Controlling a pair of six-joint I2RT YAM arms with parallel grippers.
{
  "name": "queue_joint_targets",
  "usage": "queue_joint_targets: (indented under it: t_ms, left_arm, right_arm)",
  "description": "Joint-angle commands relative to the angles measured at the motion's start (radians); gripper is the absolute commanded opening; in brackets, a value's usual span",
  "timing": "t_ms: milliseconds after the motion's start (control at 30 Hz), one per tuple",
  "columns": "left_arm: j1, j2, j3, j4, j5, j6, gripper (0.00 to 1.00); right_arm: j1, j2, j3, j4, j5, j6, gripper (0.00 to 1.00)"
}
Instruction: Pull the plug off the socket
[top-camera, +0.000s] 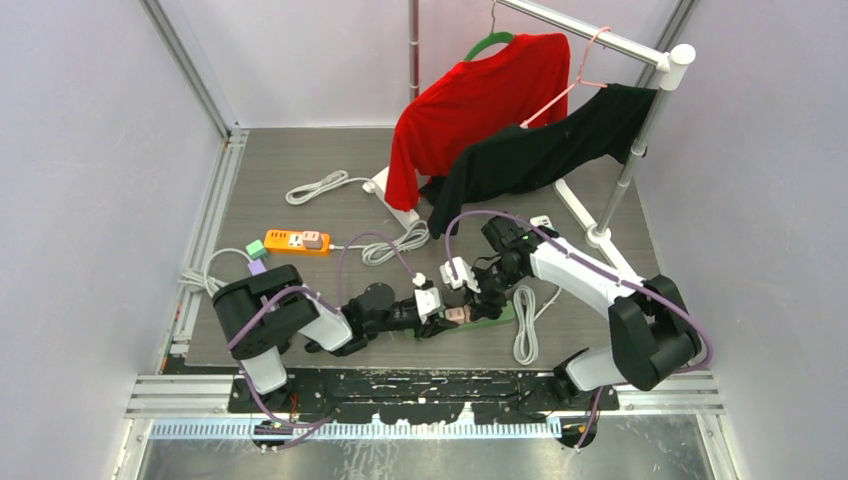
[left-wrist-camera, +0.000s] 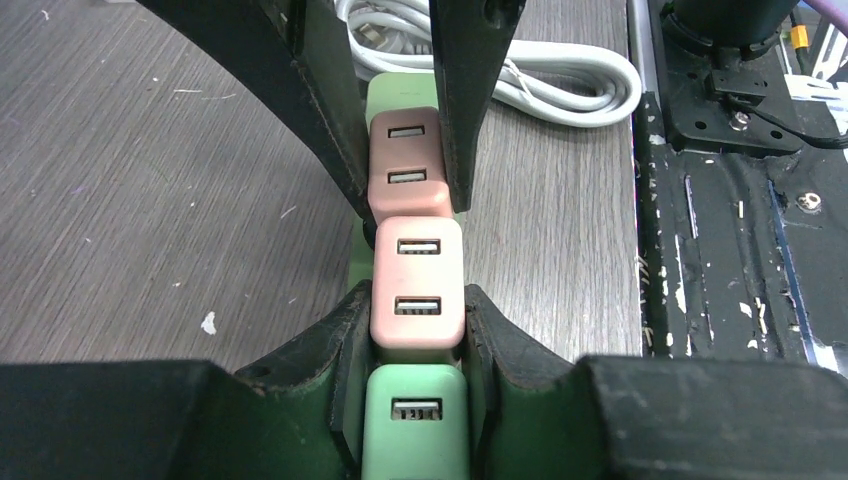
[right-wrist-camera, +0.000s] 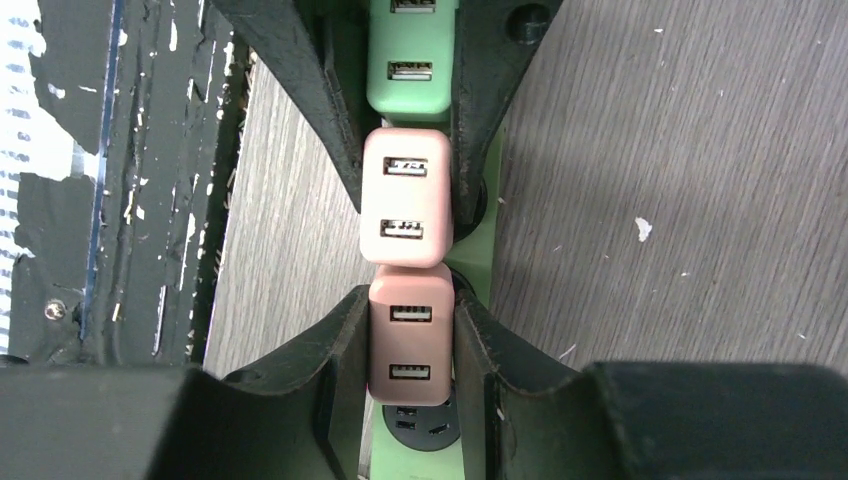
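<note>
Left arm (top-camera: 328, 326), right arm (top-camera: 572, 271) at green strip (top-camera: 497, 317)

Along the green power strip (top-camera: 497, 318), three plugs are sitting packed end to end. The left gripper (left-wrist-camera: 415, 300) is hugging both sides of the pale pink plug (left-wrist-camera: 417, 270), and the right gripper (right-wrist-camera: 410, 310) is doing the same on the darker pink plug (right-wrist-camera: 410, 350). A white cable coil (top-camera: 524, 325) is lying just right of the strip. Bare table (top-camera: 300, 170) is showing behind the strip, apparently passable.
</note>
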Motion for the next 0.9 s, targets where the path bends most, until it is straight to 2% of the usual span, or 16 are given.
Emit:
queue_joint_targets:
  t_ms: [0, 67, 200, 333, 433, 600, 733, 867]
  left_arm:
    - [0.011, 0.038, 0.01, -0.212, -0.027, 0.02, 0.0]
    - [0.012, 0.041, 0.011, -0.241, -0.04, 0.023, 0.0]
    - [0.011, 0.059, 0.006, -0.254, -0.058, 0.024, 0.0]
    - [0.016, 0.097, 0.012, -0.248, -0.056, 0.013, 0.0]
    - [0.018, 0.114, 0.023, -0.249, -0.053, 0.003, 0.0]
    - [0.017, 0.118, 0.036, -0.302, -0.056, 0.0, 0.0]
    - [0.016, 0.128, 0.049, -0.326, -0.048, 0.004, 0.0]
    - [0.018, 0.139, 0.059, -0.349, -0.04, 0.006, 0.0]
  right_arm:
    - [0.033, -0.052, 0.05, 0.06, -0.15, 0.145, 0.01]
    - [-0.006, -0.071, 0.052, 0.057, -0.14, 0.155, 0.01]
    - [-0.115, -0.109, 0.051, -0.029, -0.126, 0.056, 0.01]
    - [-0.091, -0.116, 0.019, -0.101, -0.172, -0.076, 0.01]
    - [-0.011, -0.088, 0.031, -0.079, -0.159, -0.043, 0.01]
    - [0.001, -0.084, 0.058, -0.031, -0.18, 0.058, 0.01]
    - [-0.022, -0.119, 0.081, -0.029, -0.179, 0.095, 0.01]
    - [-0.103, -0.134, 0.083, -0.063, -0.168, 0.069, 0.01]
